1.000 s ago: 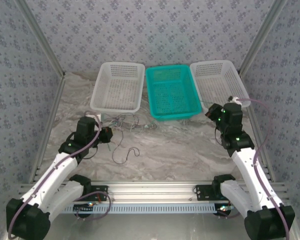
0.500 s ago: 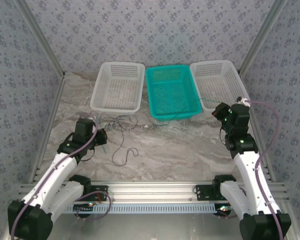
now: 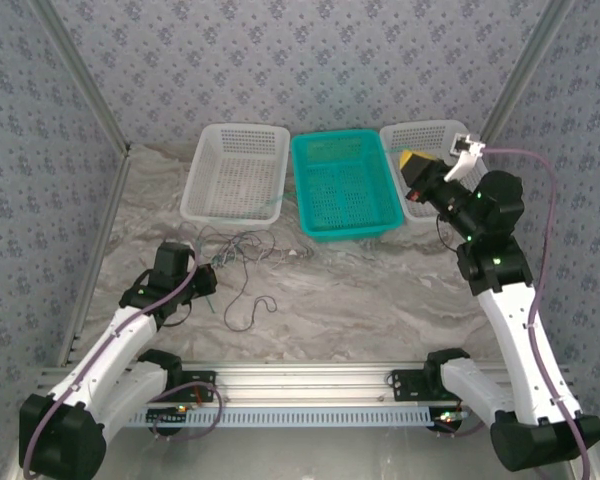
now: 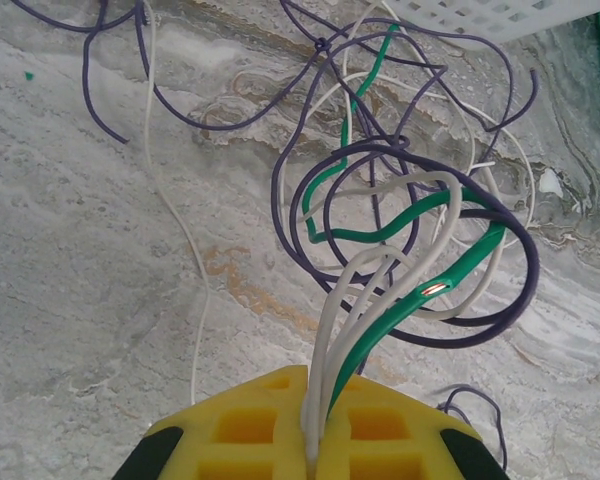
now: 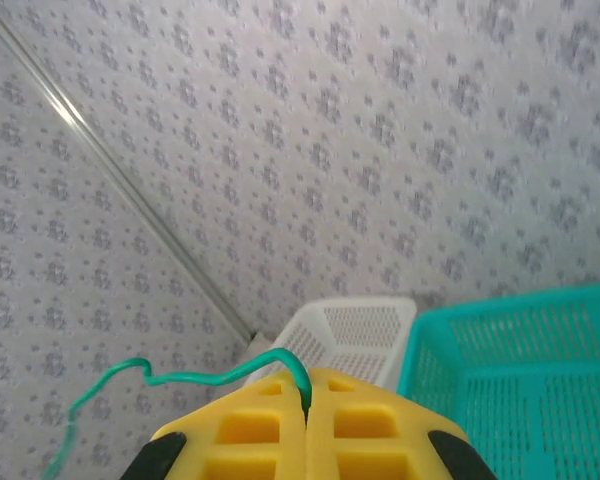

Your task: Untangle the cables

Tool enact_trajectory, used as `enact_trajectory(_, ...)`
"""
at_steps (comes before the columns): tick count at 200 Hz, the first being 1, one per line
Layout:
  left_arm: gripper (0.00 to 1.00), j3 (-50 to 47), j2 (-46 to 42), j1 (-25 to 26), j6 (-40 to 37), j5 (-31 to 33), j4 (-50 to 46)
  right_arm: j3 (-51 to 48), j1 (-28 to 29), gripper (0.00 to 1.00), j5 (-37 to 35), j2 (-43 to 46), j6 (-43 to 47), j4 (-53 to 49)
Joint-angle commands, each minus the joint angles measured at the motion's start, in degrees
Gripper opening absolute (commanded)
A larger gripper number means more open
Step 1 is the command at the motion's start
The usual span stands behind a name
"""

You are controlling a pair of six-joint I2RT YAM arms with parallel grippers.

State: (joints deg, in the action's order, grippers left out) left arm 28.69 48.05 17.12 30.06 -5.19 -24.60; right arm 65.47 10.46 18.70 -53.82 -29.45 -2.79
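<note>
right hand (image 3: pixel 416 166): has climbed from well above the counter, in front of the basket, to high over the right white basket (image 3: pixel 435 137), now tilted up and carrying the green cable (image 5: pixel 195 380) with it.
left hand (image 3: pixel 206 280): has drawn back slightly toward the arm bases, clamped on the cables (image 4: pixel 380 250).

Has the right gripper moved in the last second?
Yes. The right gripper, holding a green cable, went back, from in front of the right basket to over its left rim.

The marbled grey counter (image 3: pixel 380 290) carries a left white basket (image 3: pixel 230 214), a teal basket (image 3: pixel 348 231) and a right white basket (image 3: pixel 425 135) in a row at its far side. The cables (image 3: pixel 236 250) lie tangled before the left white basket, perhaps touching it
</note>
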Motion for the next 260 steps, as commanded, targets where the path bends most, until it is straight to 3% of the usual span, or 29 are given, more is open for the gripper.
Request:
enact_trajectory(1, 0.0, 1.1, -0.7, -0.2, -0.7, -4.4, 3.2, 6.2, 0.7, 0.0, -15.4, -3.3, 5.5, 1.1)
enact_trajectory(23, 0.0, 0.4, -1.9, 1.6, -1.7, -8.9, 8.0, 10.3, -2.2, 0.0, -25.4, -8.8, 6.8, 2.4)
enact_trajectory(52, 0.0, 0.7, -2.2, 5.8, -2.7, -9.5, 11.2, 14.3, -7.8, 0.0, -35.6, -16.6, 6.2, 3.2)
enact_trajectory(95, 0.0, 1.0, -0.8, 9.7, -4.4, -14.2, 16.2, 18.0, -20.4, 0.0, -38.4, -28.2, -6.0, -0.5)
enact_trajectory(123, 0.0, 2.8, -0.4, 10.2, -6.7, -13.7, 14.1, 20.3, -25.6, 0.0, -35.0, -35.5, -9.8, -4.1)
enact_trajectory(185, 0.0, 4.2, 2.6, 10.2, -7.3, -13.4, 14.3, 15.3, -26.1, 0.0, -34.6, -42.5, -13.7, -9.2)
enact_trajectory(218, 0.0, 4.0, 3.9, 10.2, -7.3, -13.0, 15.8, 14.6, -26.2, 0.0, -36.9, -44.9, -17.0, -19.2)
enact_trajectory(260, 0.0, 4.8, 6.1, 10.2, -7.2, -12.6, 16.5, 6.0, -26.9, 0.02, -37.6, -40.6, -18.5, -19.7)
